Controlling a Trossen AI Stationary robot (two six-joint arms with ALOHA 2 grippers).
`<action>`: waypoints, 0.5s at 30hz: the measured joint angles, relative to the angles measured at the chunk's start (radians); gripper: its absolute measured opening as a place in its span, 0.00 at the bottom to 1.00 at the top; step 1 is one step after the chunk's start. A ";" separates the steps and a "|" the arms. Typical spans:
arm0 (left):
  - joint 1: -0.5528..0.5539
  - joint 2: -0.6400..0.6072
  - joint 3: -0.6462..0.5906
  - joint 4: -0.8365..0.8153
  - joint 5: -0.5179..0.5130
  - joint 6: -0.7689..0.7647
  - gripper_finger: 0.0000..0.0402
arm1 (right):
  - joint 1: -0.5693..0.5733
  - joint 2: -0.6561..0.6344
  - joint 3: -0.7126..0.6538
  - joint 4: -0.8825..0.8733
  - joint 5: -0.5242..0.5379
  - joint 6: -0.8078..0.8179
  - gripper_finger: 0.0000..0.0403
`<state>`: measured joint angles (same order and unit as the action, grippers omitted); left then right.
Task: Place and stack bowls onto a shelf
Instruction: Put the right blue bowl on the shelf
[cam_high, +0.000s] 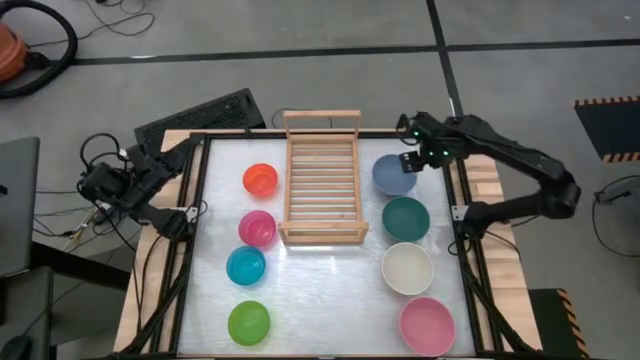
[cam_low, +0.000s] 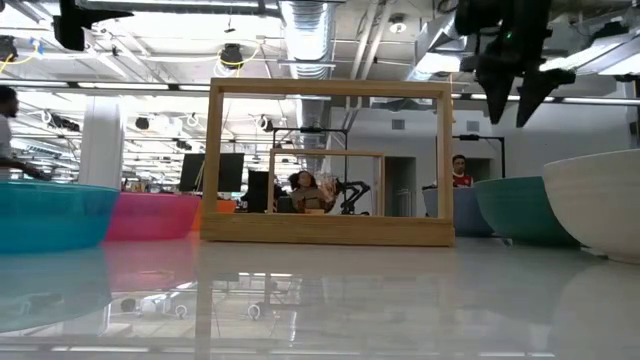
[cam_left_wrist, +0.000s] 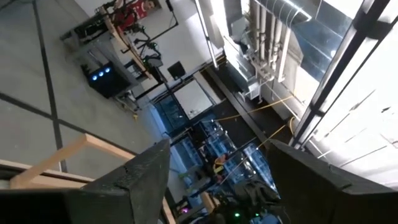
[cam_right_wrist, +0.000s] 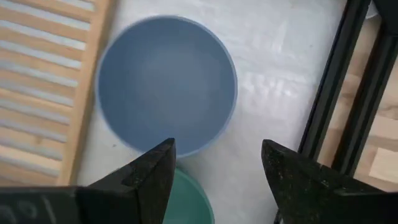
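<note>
With the shelf (cam_high: 322, 178) bare and eight bowls on the counter (cam_high: 320, 290), the right tool (cam_high: 409, 160) hangs wide over the grey-blue bowl (cam_high: 393, 174); the left tool (cam_high: 100, 185), wide, waits off-counter.

Wooden shelf (cam_high: 322, 178) with bare slats at the desk's (cam_high: 320, 290) back centre, column of four small bowls (cam_high: 253, 250) to its left, four larger bowls (cam_high: 408, 245) to its right, open lanes between shelf and columns, clear desk in front, right tool (cam_high: 410, 160) open above grey-blue bowl (cam_right_wrist: 165, 84)
</note>
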<state>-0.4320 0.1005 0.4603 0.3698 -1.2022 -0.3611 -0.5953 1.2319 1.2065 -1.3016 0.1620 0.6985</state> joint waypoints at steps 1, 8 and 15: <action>0.000 0.000 0.000 -0.004 0.001 -0.001 0.63 | -0.007 0.014 -0.006 0.010 0.000 -0.002 0.66; 0.000 0.000 0.000 -0.041 0.013 -0.048 0.63 | -0.072 0.033 -0.225 0.216 -0.078 -0.018 0.66; 0.000 0.000 0.000 -0.053 0.010 -0.069 0.63 | -0.130 0.031 -0.423 0.403 -0.127 0.009 0.66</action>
<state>-0.4320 0.1005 0.4606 0.3172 -1.1927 -0.4301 -0.7254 1.2631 0.7834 -0.8986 0.0353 0.7072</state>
